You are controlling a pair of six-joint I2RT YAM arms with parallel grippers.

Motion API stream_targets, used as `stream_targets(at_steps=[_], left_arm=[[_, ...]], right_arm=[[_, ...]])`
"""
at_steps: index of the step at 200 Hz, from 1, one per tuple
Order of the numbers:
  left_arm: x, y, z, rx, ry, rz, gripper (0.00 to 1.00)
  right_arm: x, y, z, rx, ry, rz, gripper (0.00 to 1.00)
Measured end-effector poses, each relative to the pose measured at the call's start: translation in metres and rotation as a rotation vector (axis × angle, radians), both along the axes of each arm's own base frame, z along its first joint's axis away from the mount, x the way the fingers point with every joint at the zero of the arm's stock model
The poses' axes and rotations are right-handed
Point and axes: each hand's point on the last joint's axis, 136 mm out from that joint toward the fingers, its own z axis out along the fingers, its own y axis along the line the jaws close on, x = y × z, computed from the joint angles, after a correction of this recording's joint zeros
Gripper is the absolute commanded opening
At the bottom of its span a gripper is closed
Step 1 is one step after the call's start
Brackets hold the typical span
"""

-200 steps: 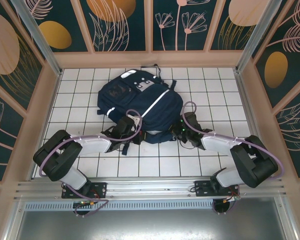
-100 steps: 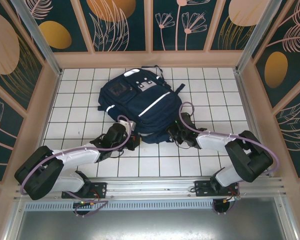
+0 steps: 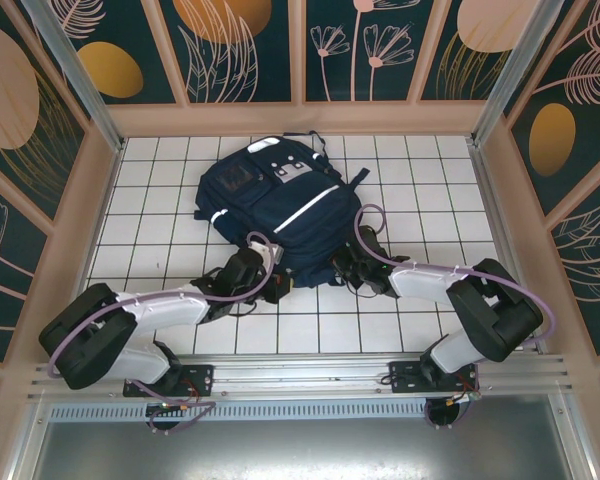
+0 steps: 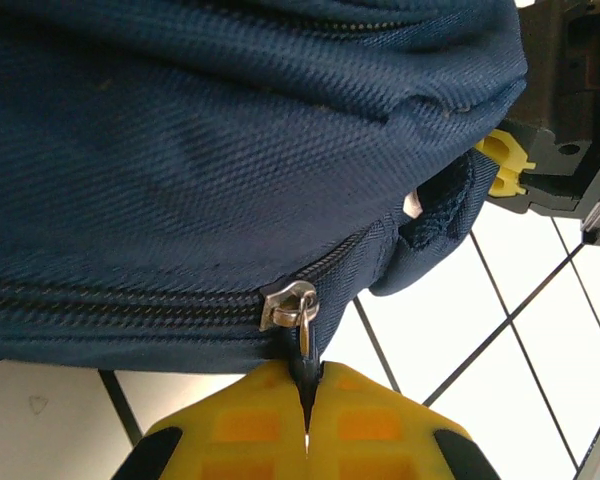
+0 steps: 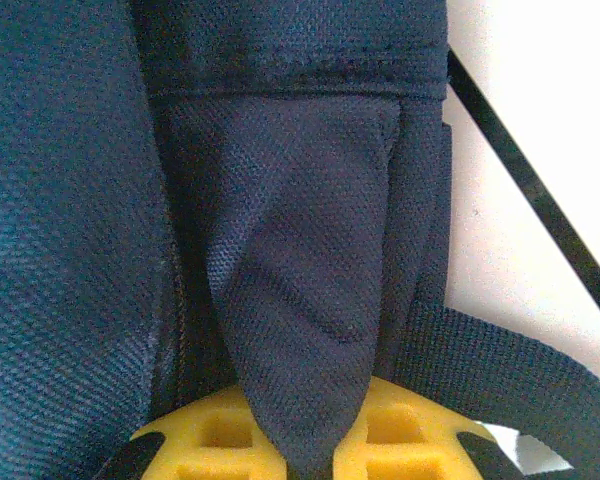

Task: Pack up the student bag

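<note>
The student bag point(image 3: 280, 200), navy blue with white stripes, lies on the white tiled table with its top pointing away from the arms. My left gripper point(image 3: 277, 285) is at the bag's near edge. Its yellow fingers point(image 4: 230, 425) are shut on the dark pull tab hanging from the silver zipper slider point(image 4: 290, 305), and the zipper track left of the slider is closed. My right gripper point(image 3: 338, 268) is at the near right corner, shut on a pointed navy fabric tab point(image 5: 300, 300) of the bag. A webbing strap point(image 5: 510, 380) runs beside it.
The white gridded table point(image 3: 160, 200) is walled by peach-framed patterned panels on three sides. Both arms lie low across the near tiles. The right gripper's black and yellow body point(image 4: 540, 150) sits close beside the bag corner in the left wrist view.
The bag has stayed in about the same place. My left gripper has moved slightly toward the near side of the table and my right gripper has moved left, both staying shut.
</note>
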Motion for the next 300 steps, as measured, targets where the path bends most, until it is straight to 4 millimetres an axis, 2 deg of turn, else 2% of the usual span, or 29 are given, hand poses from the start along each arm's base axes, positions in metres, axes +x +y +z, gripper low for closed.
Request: stream_targets(at_steps=[26,53,61,68,83,97,126,148,166,183,209,243,285,300], left_arm=[[0.002,-0.007,0.002,0.002,0.002,-0.008,0.06],[0.002,-0.008,0.003,0.008,-0.001,-0.012,0.05],[0.002,-0.007,0.003,0.012,-0.005,-0.012,0.04],[0.002,-0.008,0.004,0.013,-0.01,-0.012,0.04],[0.001,-0.007,0.007,0.008,-0.025,-0.011,0.04],[0.0,-0.005,0.008,0.005,-0.029,-0.009,0.03],[-0.002,-0.003,0.007,0.006,-0.029,-0.01,0.03],[-0.002,-0.004,0.009,0.0,-0.033,-0.012,0.05],[-0.002,-0.006,0.01,-0.009,-0.036,-0.017,0.06],[-0.002,-0.007,0.01,-0.015,-0.034,-0.023,0.06],[-0.003,-0.01,0.012,-0.028,-0.034,-0.033,0.07],[-0.003,-0.011,0.012,-0.031,-0.036,-0.034,0.07],[-0.005,-0.008,0.012,-0.032,-0.037,-0.034,0.07],[-0.007,-0.007,0.011,-0.032,-0.038,-0.035,0.07]], right_arm=[[0.001,-0.002,0.001,-0.01,-0.009,-0.005,0.0],[0.0,-0.008,0.002,-0.055,-0.021,0.011,0.51],[-0.001,-0.009,0.005,-0.075,-0.03,0.029,0.6],[-0.003,-0.011,0.007,-0.098,-0.035,0.043,0.62],[-0.008,-0.018,0.012,-0.156,-0.046,0.076,0.62],[-0.011,-0.022,0.024,-0.195,-0.077,0.123,0.54],[-0.004,-0.008,0.075,-0.214,-0.213,0.27,0.46],[0.009,0.012,0.122,-0.186,-0.325,0.352,0.5],[0.016,0.023,0.141,-0.161,-0.368,0.392,0.57],[0.025,0.026,0.138,-0.164,-0.353,0.411,0.58],[0.042,0.024,0.117,-0.185,-0.277,0.397,0.59],[0.053,0.029,0.098,-0.128,-0.201,0.381,0.52],[0.06,0.039,0.106,-0.018,-0.185,0.343,0.41],[0.061,0.041,0.108,0.007,-0.175,0.327,0.4]])
